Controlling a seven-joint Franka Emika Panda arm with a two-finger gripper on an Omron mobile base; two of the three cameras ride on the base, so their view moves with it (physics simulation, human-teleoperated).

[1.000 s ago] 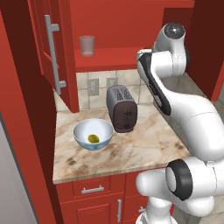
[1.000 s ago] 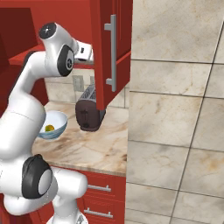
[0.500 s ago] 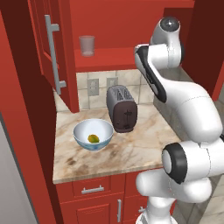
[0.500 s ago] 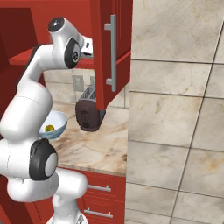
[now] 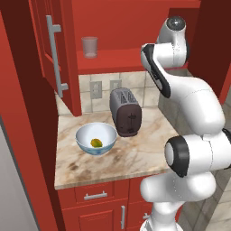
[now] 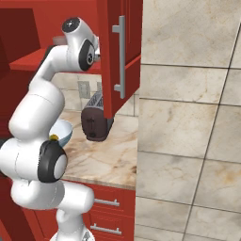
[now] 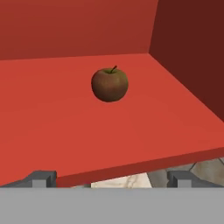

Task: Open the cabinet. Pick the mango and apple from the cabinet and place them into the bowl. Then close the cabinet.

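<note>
Red-brown round apple (image 7: 110,84) with a tiny stem sits on the red shelf of the open red wall cabinet (image 5: 58,54), well ahead of the jaws, spread wide and empty. Yellow-green mango (image 5: 95,143) already in the pale blue bowl (image 5: 96,138) on the worktop. Likely next: reach in, straddle the apple, close. No readable writing anywhere.

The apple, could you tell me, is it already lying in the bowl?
No, the apple sits on the red cabinet shelf, while the bowl holds the mango.
</note>
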